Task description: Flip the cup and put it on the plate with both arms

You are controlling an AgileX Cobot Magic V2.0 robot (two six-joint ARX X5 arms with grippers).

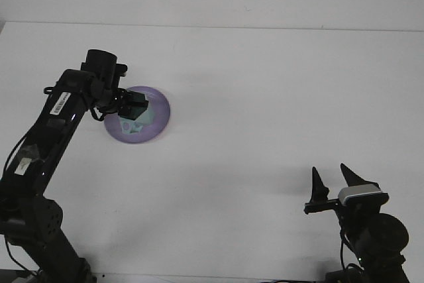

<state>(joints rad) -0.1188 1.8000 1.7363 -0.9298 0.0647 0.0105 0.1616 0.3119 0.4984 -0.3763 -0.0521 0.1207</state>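
Fingers of the left gripper (134, 112) are seen clamped on the pale green cup (132, 122), which is held over the purple plate (159, 116) on the white table (265, 97). At lower right, the right gripper (335, 179) is seen spread apart, holding nothing.

We log a plain white matte worktop (265, 97), no pattern. Round lilac-purple plastic plate (158, 120), glossy, single colour. Pale teal translucent plastic cup (132, 126) over it, one tone, slightly lighter than the plate. Left black arm (63, 107) carries a white label with dark print; its hand (136, 107) is black too. Right hand (334, 187) black, with a grey-white block on its wrist.
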